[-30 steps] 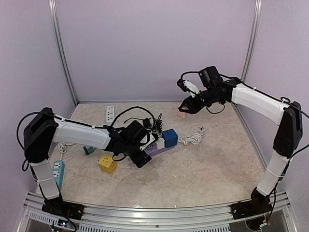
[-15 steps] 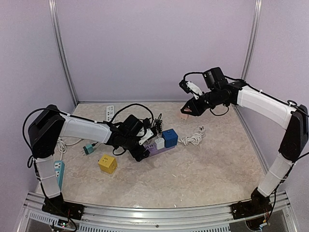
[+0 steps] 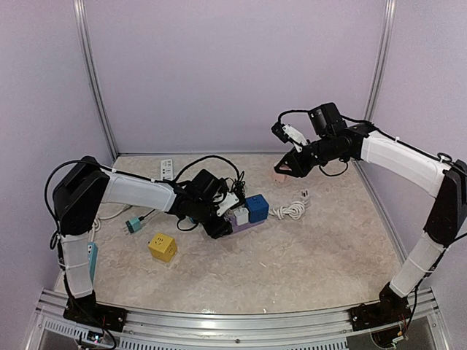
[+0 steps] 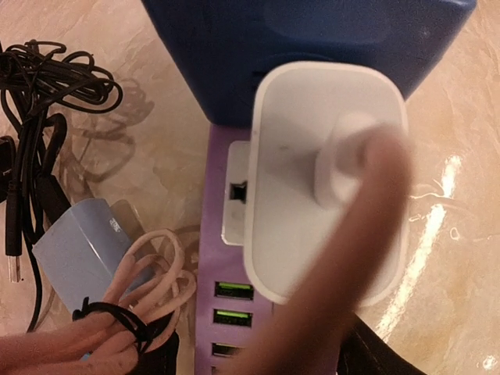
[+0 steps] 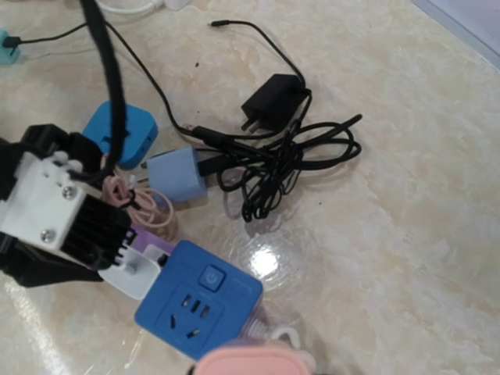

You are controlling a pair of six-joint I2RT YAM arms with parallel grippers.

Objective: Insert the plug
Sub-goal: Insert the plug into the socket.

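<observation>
A pale marbled table is seen from above, with two white-and-black arms stretched over it. A purple power strip is laid near the table's middle. Two things are carried on its top: a blue cube socket at one end and, touching it, the white plug. Whether the plug is pushed fully home cannot be told. A pink cable, blurred, is led out of the plug's top.

The left gripper is placed right at the white plug. Its fingers are barely shown, but the plug is not pinched yet. The right gripper is held in the air, well apart, its fingers pressed onto a pink block.
</observation>
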